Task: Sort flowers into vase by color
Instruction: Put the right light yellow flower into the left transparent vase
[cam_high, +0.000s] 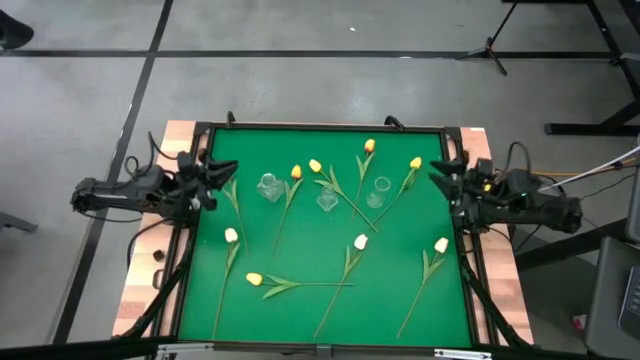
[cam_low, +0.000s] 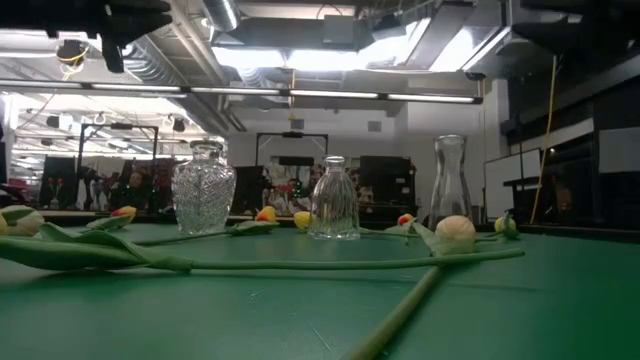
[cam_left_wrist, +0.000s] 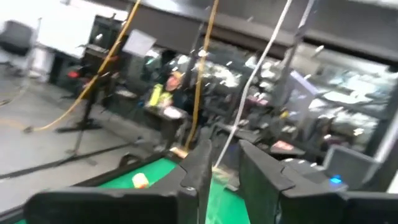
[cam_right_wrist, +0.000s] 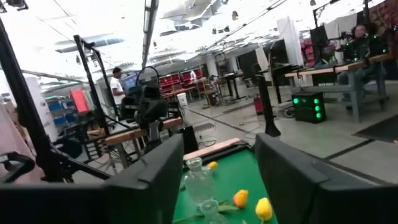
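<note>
Both grippers sit at the mat's edges with fingers parted and nothing between them: the left gripper (cam_high: 222, 170) at the left rim, the right gripper (cam_high: 440, 172) opposite. Flowers (cam_high: 349, 258) lie scattered on the green mat (cam_high: 300, 305) between them (none touching either gripper), around three clear glass vases (cam_high: 327, 198) standing mid-mat.
</note>
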